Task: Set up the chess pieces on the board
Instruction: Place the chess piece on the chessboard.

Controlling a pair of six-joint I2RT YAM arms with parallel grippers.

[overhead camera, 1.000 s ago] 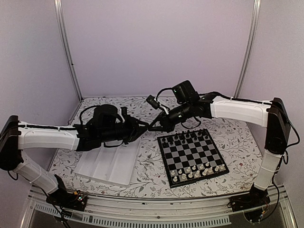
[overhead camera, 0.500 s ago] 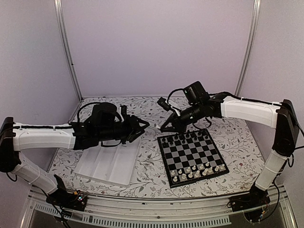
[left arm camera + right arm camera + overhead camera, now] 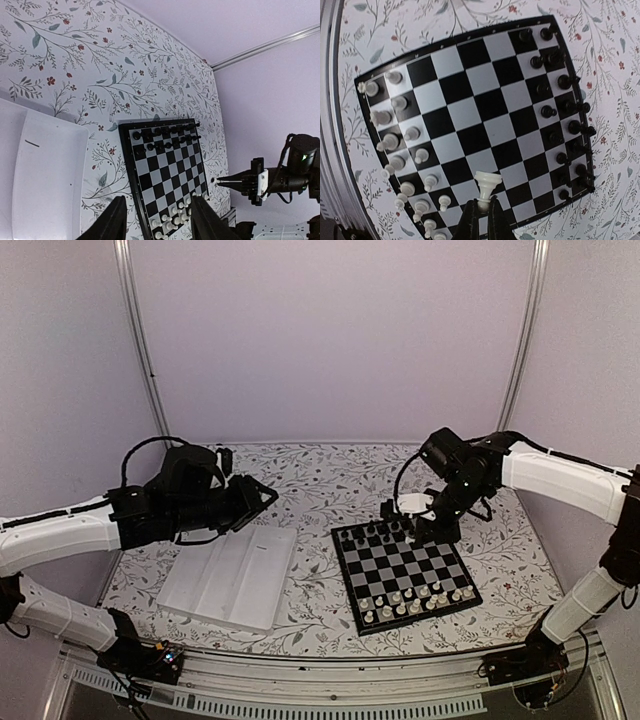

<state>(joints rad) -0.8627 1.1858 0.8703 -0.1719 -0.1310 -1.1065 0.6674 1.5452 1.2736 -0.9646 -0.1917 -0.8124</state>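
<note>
Held piece: a cream-white chess piece point(image 3: 487, 181) is hanging above the board, gripped by its head. It is perhaps a pawn, but the wrist view is too foreshortened to be sure.
Right end effector: the right end effector point(image 3: 481, 207) is pinching that piece, with its fingers pressed against the head.
Board: the board point(image 3: 405, 562) is lying flat on the counter, right of centre.
Black pieces: the black pieces point(image 3: 388, 531) are standing along the board's two far rows.
White pieces: the cream-white pieces point(image 3: 410, 598) are lining its two near rows.
Tray: a white compartment tray point(image 3: 235, 580) is sitting just left of the board.
Left end effector: the left end effector point(image 3: 159, 200) is hovering over the tray's far edge with its fingers spread, gripping nothing.
Counter: the counter point(image 3: 330, 475) is wearing a floral cloth.
</note>
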